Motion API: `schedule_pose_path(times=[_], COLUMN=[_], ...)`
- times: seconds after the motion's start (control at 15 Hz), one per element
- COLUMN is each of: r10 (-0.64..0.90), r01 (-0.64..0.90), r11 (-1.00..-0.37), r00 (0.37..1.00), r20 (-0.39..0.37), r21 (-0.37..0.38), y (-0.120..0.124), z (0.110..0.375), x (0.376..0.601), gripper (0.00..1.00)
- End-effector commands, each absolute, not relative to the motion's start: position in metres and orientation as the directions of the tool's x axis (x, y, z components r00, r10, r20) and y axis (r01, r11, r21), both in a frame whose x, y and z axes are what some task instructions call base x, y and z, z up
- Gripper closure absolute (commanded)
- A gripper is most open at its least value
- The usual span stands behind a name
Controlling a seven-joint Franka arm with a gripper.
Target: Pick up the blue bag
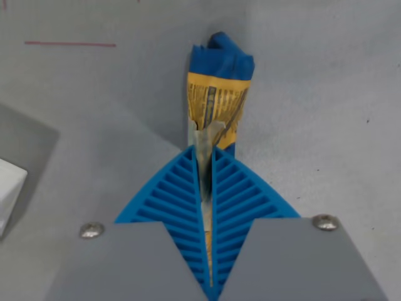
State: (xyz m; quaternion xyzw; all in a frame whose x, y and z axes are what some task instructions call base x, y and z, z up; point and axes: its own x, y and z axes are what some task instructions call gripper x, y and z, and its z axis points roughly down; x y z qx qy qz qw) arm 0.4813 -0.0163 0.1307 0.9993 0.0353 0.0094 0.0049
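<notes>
Pinching the blue bag (220,94), the claw (205,153) leaves its unreadable yellow label in view.

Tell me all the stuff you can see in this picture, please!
blue bag: one, blue with a yellow printed panel, upper middle, crumpled and pinched at its lower end between the fingers.
table: one, light grey, filling the background.
red line: one, thin, on the table at the wrist view's upper left.
white object: one, cut off at the wrist view's left edge; cannot tell what it is.
grey patch: one, darker grey, flat, at the wrist view's left beside the white object.
gripper: one, two blue ribbed fingers on grey mounts with a screw each, lower middle, closed on the bag.
</notes>
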Motion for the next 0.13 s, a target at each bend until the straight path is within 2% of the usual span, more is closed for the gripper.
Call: schedule_pose_path(times=[0.07, 0.13], r10=[0.082, 0.083], r01=[0.087, 0.087], r11=[-0.995, -0.995], r00=[0.992, 0.992], r20=[0.097, 0.091], r21=[-0.041, -0.041], y=[-0.0200, -0.0204], z=[0.1517, 0.1566], x=[0.4677, 0.4664], gripper=[1.00, 1.00])
